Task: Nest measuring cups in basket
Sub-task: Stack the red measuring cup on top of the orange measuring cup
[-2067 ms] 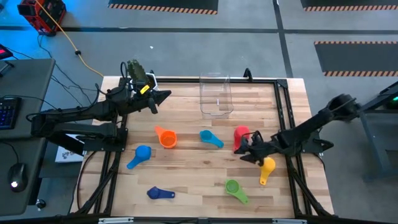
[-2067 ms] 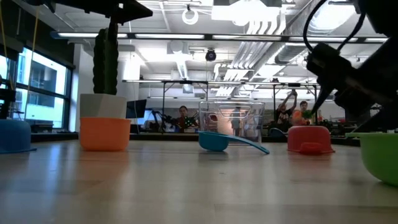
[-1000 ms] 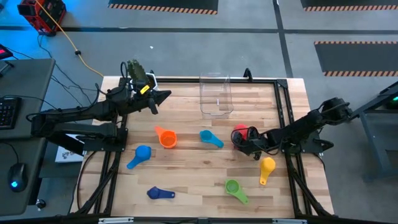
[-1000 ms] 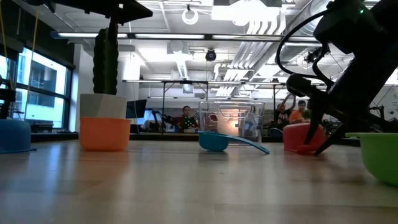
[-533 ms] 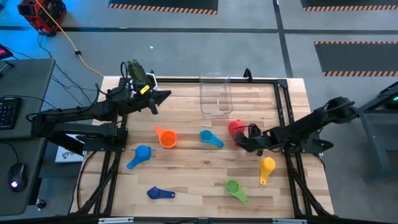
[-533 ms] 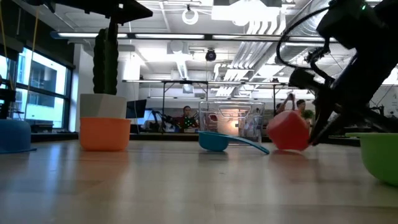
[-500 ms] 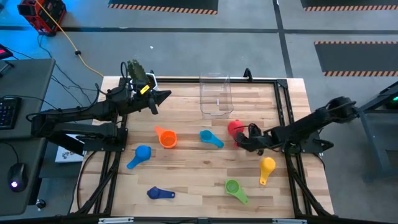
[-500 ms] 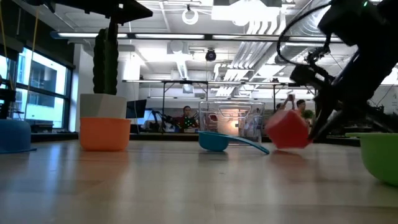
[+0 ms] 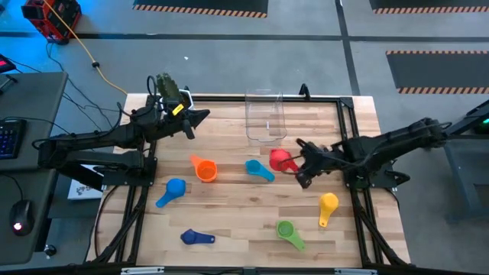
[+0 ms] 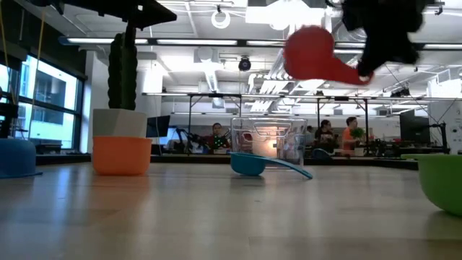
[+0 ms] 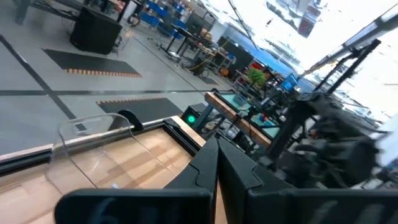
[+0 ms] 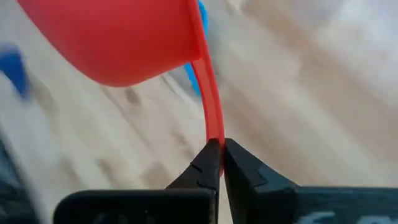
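The red measuring cup (image 9: 280,160) hangs high above the table, right of centre, with my right gripper (image 9: 298,166) shut on its handle. It shows near the top of the low view as well (image 10: 309,52). The clear basket (image 9: 265,116) stands at the table's far edge with nothing in it. The orange (image 9: 204,168), light blue (image 9: 258,169), blue (image 9: 173,189), dark blue (image 9: 195,237), green (image 9: 287,231) and yellow (image 9: 328,205) cups lie on the wood. My left gripper (image 9: 205,116) hovers shut at the far left, touching nothing. My right gripper pinches the free end of the red cup's flat handle (image 12: 214,134) between its two fingertips (image 12: 200,163). The fingers come steeply down from the table's right and lie along the handle. The cup is lifted clear of the table, its bowl (image 12: 118,37) tilted and pointing away from the gripper.
A white pot with a green cactus (image 9: 170,92) stands at the far left corner, beside my left arm. A black frame (image 9: 348,130) runs round the tabletop. Bare wood lies between the basket and the row of cups.
My right gripper has taken the red cup by its handle and lifted it from the table to well above it. It has carried the cup a little toward the table's left and far edge, toward the basket. The cup has tipped as it rose.
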You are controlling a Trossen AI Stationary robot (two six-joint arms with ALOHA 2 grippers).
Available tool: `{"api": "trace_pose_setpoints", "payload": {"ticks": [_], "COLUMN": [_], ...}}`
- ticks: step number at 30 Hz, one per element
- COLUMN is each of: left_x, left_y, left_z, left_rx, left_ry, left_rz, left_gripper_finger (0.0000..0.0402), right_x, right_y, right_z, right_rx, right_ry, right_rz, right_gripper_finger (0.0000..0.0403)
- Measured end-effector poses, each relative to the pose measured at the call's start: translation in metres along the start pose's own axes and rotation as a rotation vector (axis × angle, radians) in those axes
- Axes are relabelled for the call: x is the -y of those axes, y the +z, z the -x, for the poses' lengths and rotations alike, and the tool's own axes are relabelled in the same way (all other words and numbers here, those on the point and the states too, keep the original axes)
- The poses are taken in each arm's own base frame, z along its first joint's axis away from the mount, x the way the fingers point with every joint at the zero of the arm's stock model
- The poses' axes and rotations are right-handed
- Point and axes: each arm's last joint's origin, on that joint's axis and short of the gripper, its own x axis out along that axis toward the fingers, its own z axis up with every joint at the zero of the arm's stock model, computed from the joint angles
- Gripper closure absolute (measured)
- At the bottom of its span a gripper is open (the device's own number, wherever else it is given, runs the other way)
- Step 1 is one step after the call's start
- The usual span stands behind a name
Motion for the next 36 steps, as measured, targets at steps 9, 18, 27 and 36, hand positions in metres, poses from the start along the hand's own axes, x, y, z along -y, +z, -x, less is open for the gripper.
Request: {"api": "trace_pose_setpoints", "payload": {"ticks": [9,18,27,36], "left_x": [0.0,-0.001,-0.001,0.0], "left_y": [0.0,0.001,0.001,0.001], "left_z": [0.0,0.0,0.0,0.0], "left_rx": [0.005,0.017,0.017,0.017], "left_ry": [0.004,0.022,0.021,0.019], "left_rz": [0.011,0.008,0.009,0.06], "left_gripper_finger": [0.0401,0.0401,0.0401,0.0401], "right_x": [-0.07,-0.118,-0.159,-0.161], "right_y": [0.048,0.069,0.067,0.038], "right_z": [-0.036,-0.111,-0.164,-0.19], "right_rx": [-0.03,0.112,0.141,0.114], "right_ry": [-0.393,-0.642,-0.584,-0.61], "right_rz": [0.947,0.921,0.854,0.886], "right_gripper_finger": [0.0403,0.0403,0.0403,0.0403]}}
